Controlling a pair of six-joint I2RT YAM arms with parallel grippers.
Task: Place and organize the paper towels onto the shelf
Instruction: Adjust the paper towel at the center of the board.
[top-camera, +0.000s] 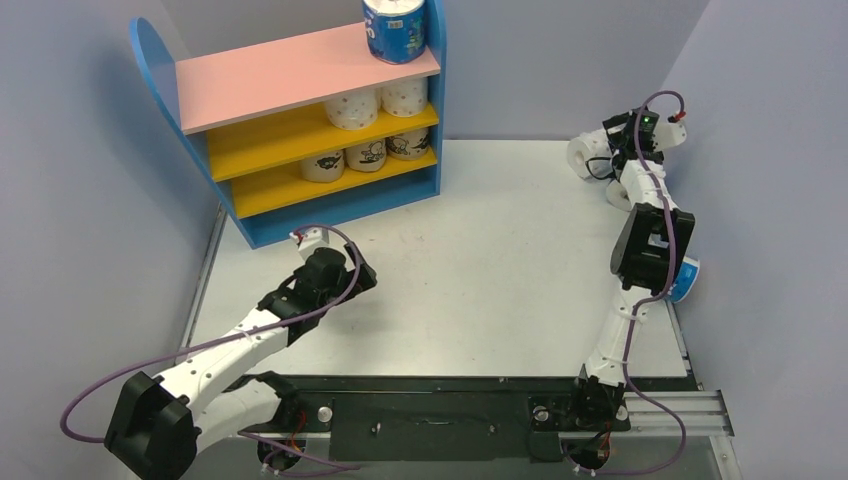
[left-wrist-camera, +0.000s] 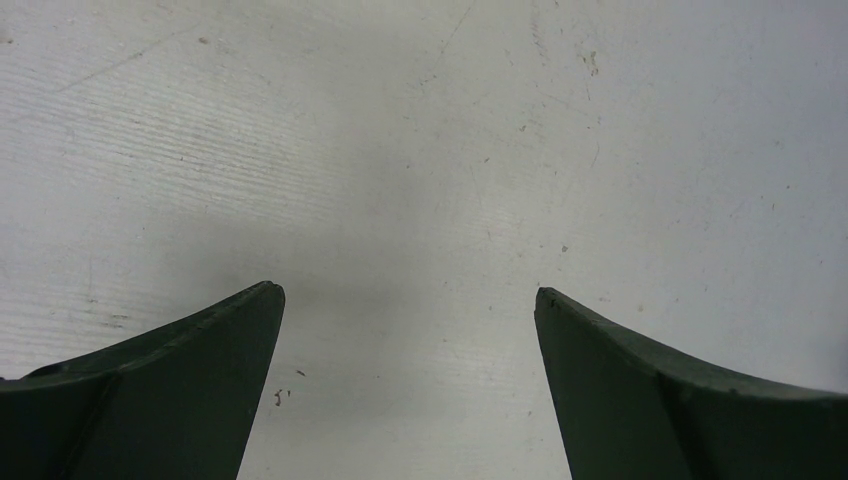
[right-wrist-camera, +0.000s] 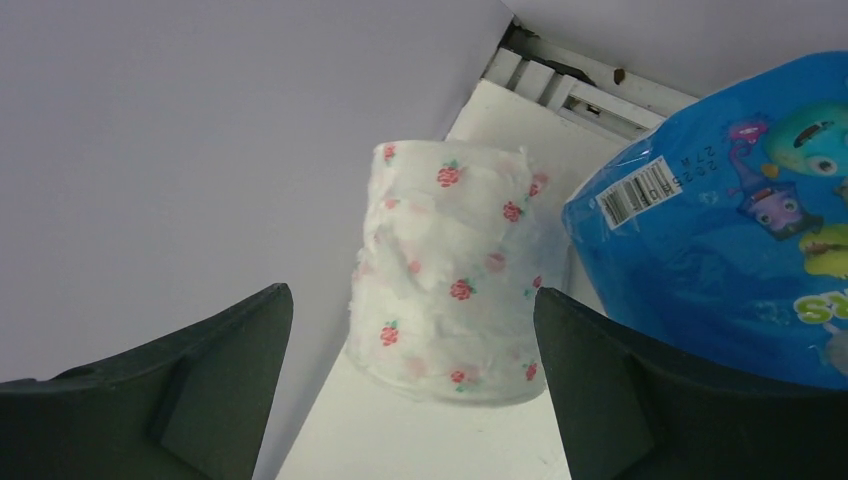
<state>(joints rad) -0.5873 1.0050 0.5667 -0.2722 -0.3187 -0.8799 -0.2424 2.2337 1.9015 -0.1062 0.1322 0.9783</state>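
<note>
The left pincer (left-wrist-camera: 405, 290) hangs over bare worktop (left-wrist-camera: 420, 120), its fingers wide apart and holding nothing. Farther off on the right, the right pincer (right-wrist-camera: 410, 292) is spread too, framing a white flower-dotted roll (right-wrist-camera: 450, 270) lying on its side without gripping it. A blue-wrapped roll (right-wrist-camera: 720, 250) sits just beside that one. At the back stands the shelf (top-camera: 155, 70). It has one blue roll (top-camera: 395, 30) on the pink top, two white rolls (top-camera: 352, 107) on the upper yellow board and three cartoon-print rolls (top-camera: 366, 154) on the lower.

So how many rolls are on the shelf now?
6: one blue roll on the pink top board, two white dotted rolls on the upper yellow board, three cartoon-print rolls on the lower yellow board. Others may hide behind.
</note>
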